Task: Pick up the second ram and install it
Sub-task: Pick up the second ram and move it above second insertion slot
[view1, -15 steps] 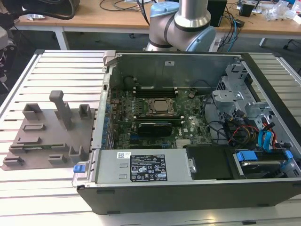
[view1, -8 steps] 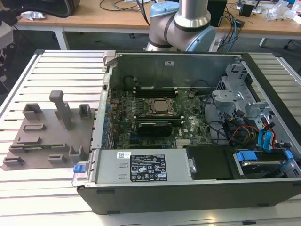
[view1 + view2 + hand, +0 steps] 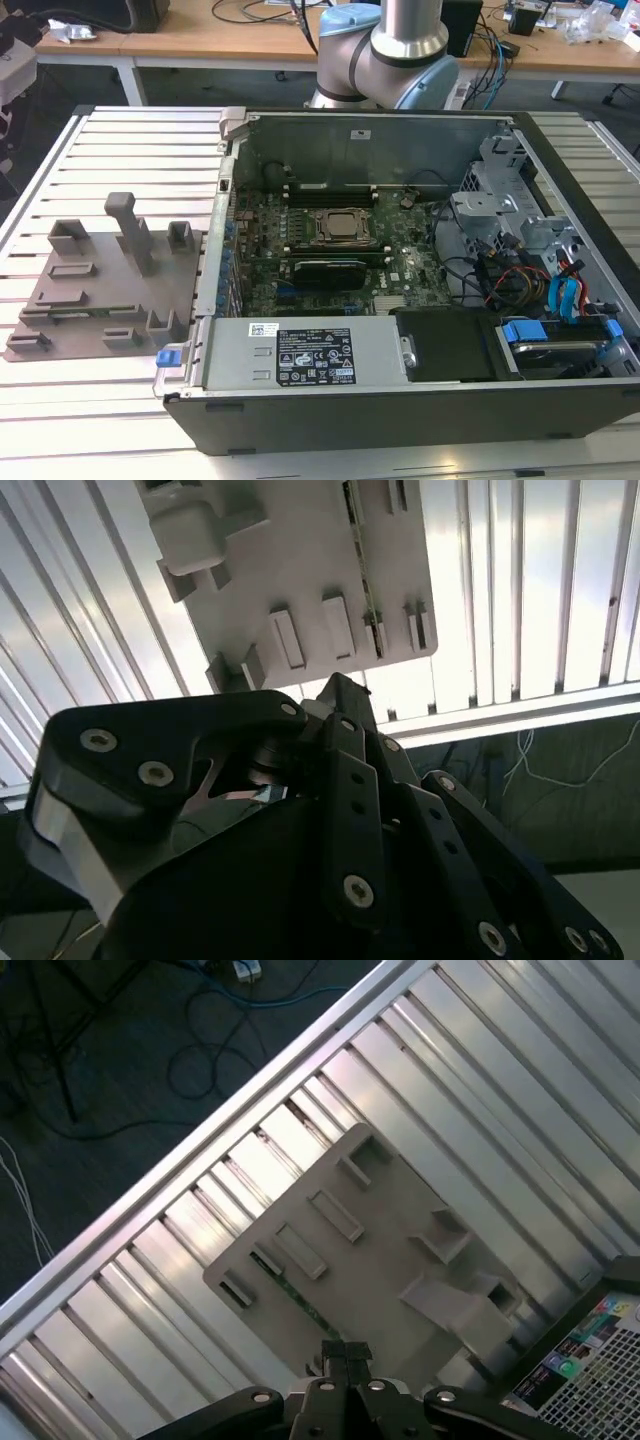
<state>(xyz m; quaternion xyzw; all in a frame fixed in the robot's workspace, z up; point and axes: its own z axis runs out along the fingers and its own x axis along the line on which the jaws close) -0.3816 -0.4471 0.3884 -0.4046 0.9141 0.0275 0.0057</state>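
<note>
The second ram [image 3: 288, 1290] is a thin green stick standing on edge in the slots of the grey fixture plate [image 3: 390, 1250]. In the second wrist view the ram [image 3: 362, 560] runs along one side of the plate [image 3: 300, 550]. My gripper [image 3: 346, 1352] hangs well above the plate, over the side where the ram stands, its fingertips together and nothing between them. Its black linkage and tips [image 3: 340, 688] fill the near part of the second wrist view. In the exterior view the fixture plate [image 3: 100, 300] lies at the left, beside the open computer case [image 3: 400, 300].
Inside the case lie the motherboard with its square CPU socket [image 3: 345, 228], long black slots [image 3: 330, 188] on either side of the socket, a power supply [image 3: 310, 355] and cables [image 3: 560, 290]. Upright grey blocks [image 3: 130, 230] rise from the fixture. The ribbed table [image 3: 120, 150] ends near the fixture.
</note>
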